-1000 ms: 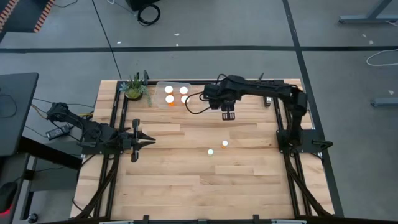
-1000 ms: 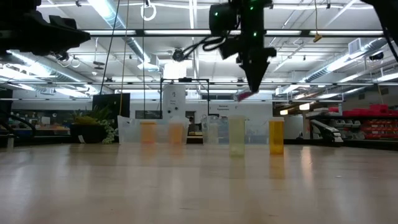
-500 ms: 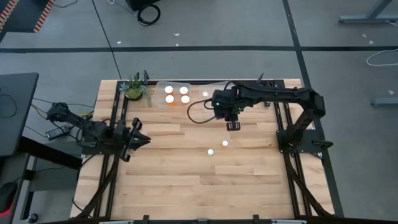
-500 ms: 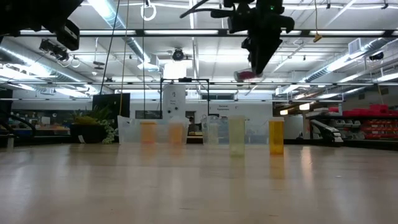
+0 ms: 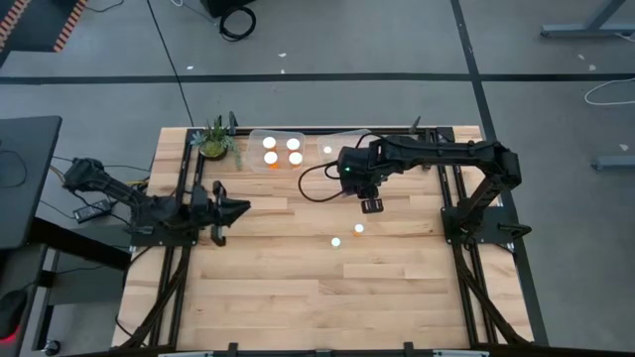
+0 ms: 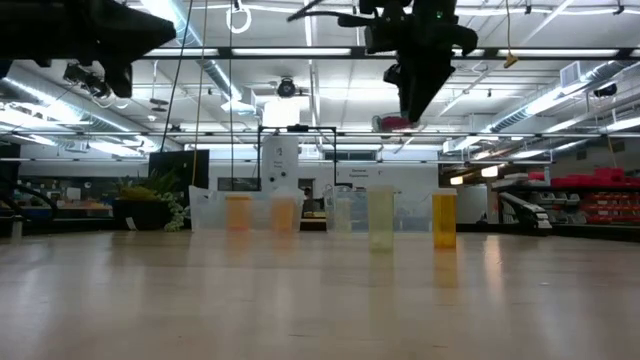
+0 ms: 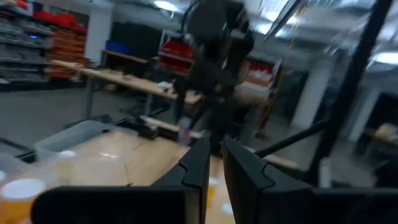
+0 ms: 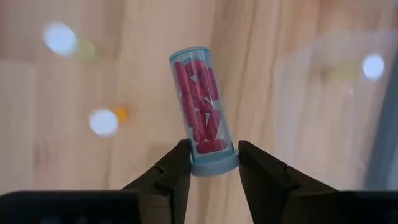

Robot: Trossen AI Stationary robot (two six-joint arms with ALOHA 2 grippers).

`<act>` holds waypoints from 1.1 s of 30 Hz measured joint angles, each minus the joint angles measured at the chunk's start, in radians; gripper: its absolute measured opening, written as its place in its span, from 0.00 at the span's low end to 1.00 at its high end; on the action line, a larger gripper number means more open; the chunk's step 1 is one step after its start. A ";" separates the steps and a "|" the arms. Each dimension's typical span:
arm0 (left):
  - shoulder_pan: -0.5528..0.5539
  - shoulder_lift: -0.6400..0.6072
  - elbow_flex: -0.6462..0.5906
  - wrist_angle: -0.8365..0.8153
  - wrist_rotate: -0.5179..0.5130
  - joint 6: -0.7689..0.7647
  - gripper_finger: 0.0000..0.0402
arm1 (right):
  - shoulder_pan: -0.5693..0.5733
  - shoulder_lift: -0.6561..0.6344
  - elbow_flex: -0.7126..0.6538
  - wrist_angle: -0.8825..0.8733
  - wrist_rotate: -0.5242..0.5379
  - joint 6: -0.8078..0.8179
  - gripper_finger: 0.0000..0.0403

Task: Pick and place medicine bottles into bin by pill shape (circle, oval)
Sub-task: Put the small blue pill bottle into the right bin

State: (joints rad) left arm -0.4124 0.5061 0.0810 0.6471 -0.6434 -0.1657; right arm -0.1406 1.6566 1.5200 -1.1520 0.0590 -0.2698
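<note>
My right gripper hangs high over the table's middle, shut on a small clear bottle of pink oval pills; the low view shows that bottle far above the wood. Two small bottles stand upright on the table just nearer than it. A clear bin at the far edge holds several white-capped orange bottles, and a second clear bin beside it holds one bottle. My left gripper waits at the left, pointing about level, its fingers nearly together with nothing between them. My right gripper pinches the bottle's pale blue cap end between its two fingers, one on each side. The fingers come from above, pointing steeply down. The bottle's body sticks out past the fingertips, tilted, lifted clear of the table.
A small green potted plant stands at the far left corner, next to the bins. Dark rails run along the table's left and right sides by the arm bases. Bare wood fills the near half.
My right gripper has carried the pink-pill bottle from beside the bins toward the table's near edge, tipping more steeply down, and stays shut on it. My left gripper has risen a little and rolled about its own axis.
</note>
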 joint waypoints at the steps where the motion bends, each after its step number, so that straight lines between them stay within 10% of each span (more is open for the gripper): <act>1: 0.011 0.043 0.010 0.013 0.000 0.011 0.14 | 0.000 0.000 0.000 0.020 -0.022 0.000 0.33; 11: 0.105 0.425 0.188 0.023 0.007 0.012 0.16 | 0.021 0.000 0.000 0.150 -0.172 0.017 0.33; 33: 0.188 0.943 0.514 0.022 0.152 0.096 0.61 | 0.097 0.000 0.000 0.331 -0.173 0.109 0.33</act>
State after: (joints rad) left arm -0.2245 1.4494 0.5948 0.6688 -0.4911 -0.0701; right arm -0.0433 1.6569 1.5200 -0.8208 -0.1143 -0.1604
